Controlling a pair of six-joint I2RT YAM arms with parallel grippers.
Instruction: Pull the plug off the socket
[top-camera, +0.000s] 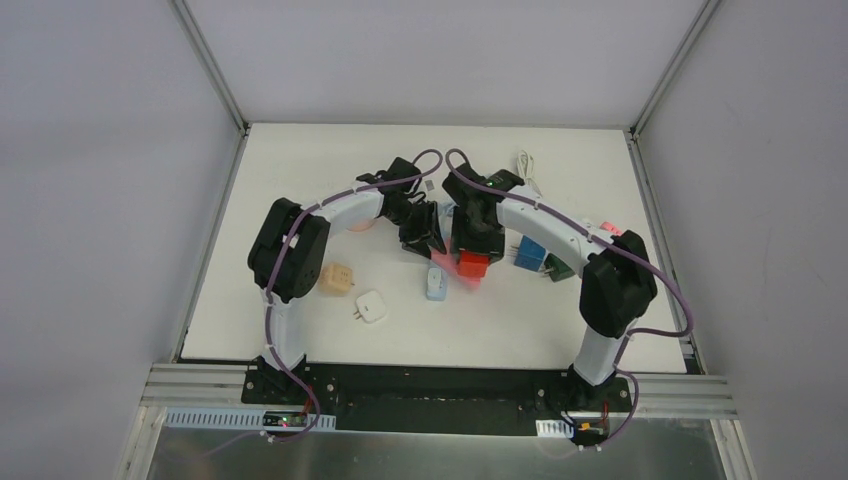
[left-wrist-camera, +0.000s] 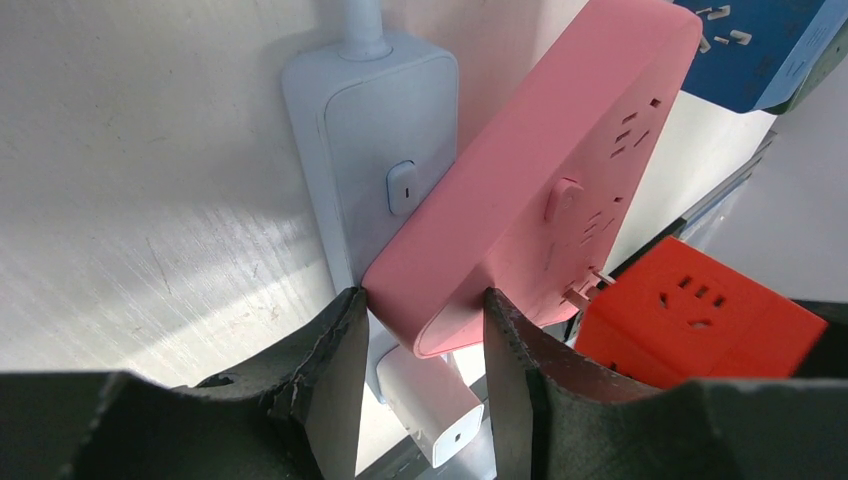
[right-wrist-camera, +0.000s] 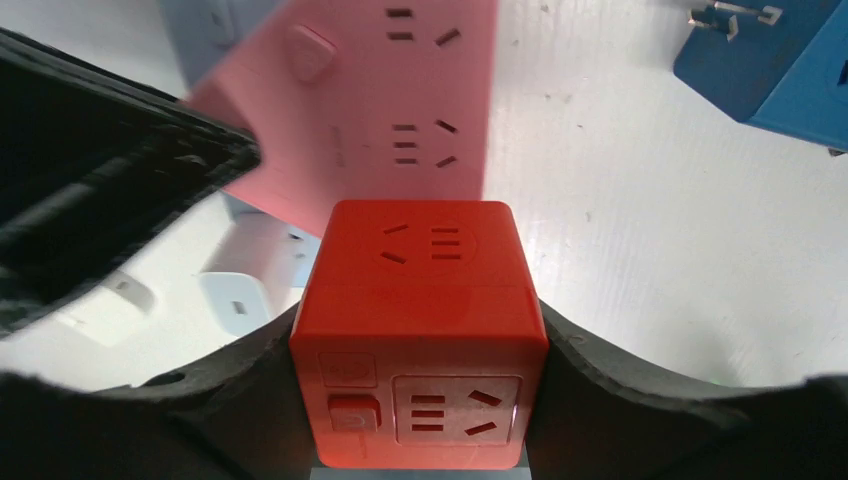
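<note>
While left fingers (left-wrist-camera: 330, 385) pinch the pink socket (left-wrist-camera: 540, 180), right fingers (right-wrist-camera: 625, 400) clamp the plug (right-wrist-camera: 420, 330).

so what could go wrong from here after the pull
The left gripper pinches only the rounded end of the pink power strip, so it may twist or slip free.
The strip leans tilted on the pale blue strip, and the red cube plug in the right gripper is already out, its prongs showing.
A sudden move could swing it into the blue cube.
</note>
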